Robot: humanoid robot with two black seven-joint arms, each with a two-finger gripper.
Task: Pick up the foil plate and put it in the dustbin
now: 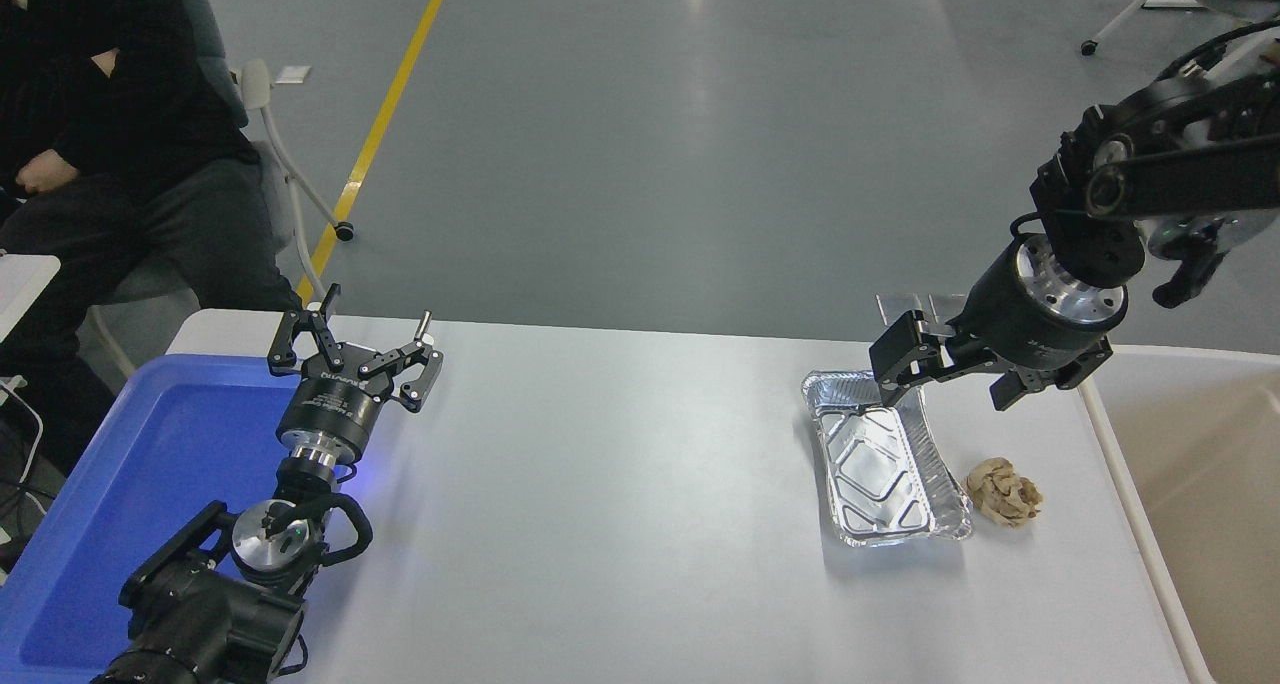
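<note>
The foil plate (882, 460), a shiny silver rectangular tray with a ridged bottom, lies on the white table at the right. My right gripper (945, 392) hovers open well above the plate's far end, one finger over the far rim, the other past its right side. Nothing is between the fingers. The dustbin (1195, 474), large with an off-white rim and beige inside, stands at the table's right edge. My left gripper (355, 339) is parked open at the lower left.
A crumpled brown paper ball (1004, 492) lies just right of the foil plate. A blue plastic tray (110, 484) sits at the table's left end. A person in dark clothes (110, 154) sits beyond the far left corner.
</note>
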